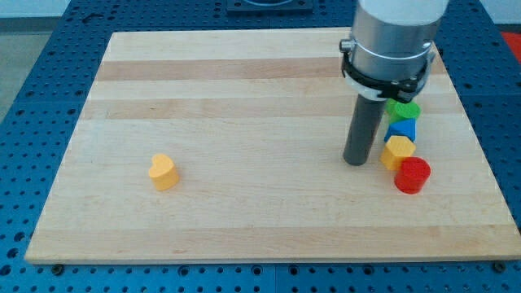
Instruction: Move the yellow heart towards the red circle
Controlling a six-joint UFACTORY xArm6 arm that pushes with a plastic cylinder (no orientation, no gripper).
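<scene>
While the bare rod's tip (356, 162) rests just left of the yellow hexagonal block (398, 151) and red circle (413, 175), holding nothing, the yellow heart (164, 171) lies well apart toward the view's left, needing a rightward push from its far side.

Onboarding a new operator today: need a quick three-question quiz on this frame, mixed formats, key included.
1. True or false: my tip touches the yellow heart.
2. Which block lies nearest the view's bottom in the cluster at the view's right? A) green block B) blue block C) red circle
3. Fill in: the yellow heart must travel toward the view's ____ to reach the red circle.

Key: 1 false, my tip stands far off, just left of the yellow block in the cluster; 2 C; 3 right.
</scene>
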